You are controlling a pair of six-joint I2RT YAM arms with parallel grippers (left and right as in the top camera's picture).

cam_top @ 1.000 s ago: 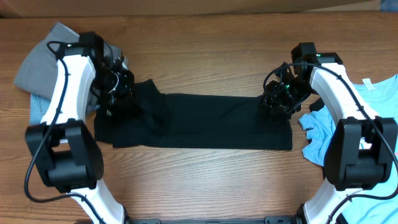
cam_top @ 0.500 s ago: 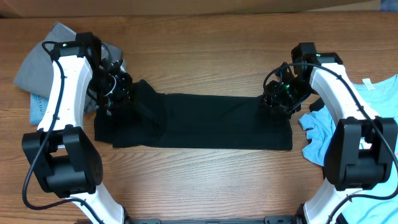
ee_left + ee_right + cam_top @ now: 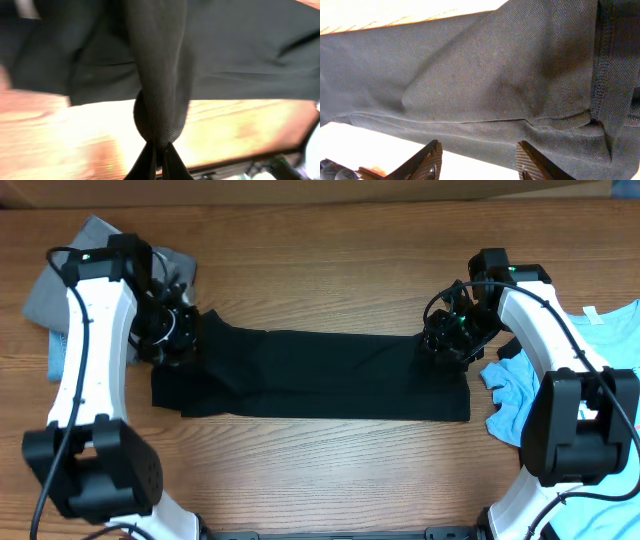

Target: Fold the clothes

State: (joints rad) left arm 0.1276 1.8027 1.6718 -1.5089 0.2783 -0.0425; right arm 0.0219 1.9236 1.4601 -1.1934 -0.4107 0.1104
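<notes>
The clothes in play are a black T-shirt, folded into a long band across the middle of the wooden table. My left gripper is at the band's left end, shut on a pinched fold of the black fabric, which hangs taut from the fingertips. My right gripper hovers at the band's right end. In the right wrist view its jaws stand open just short of the shirt, with nothing between them. A stitched hem runs along the right.
A grey garment and a bit of light blue cloth lie behind my left arm. Blue garments and a teal one lie at the right edge beside my right arm.
My left gripper has moved left with the shirt's end, drawing out the raised fold so the band lies flatter. The right arm has not moved.
</notes>
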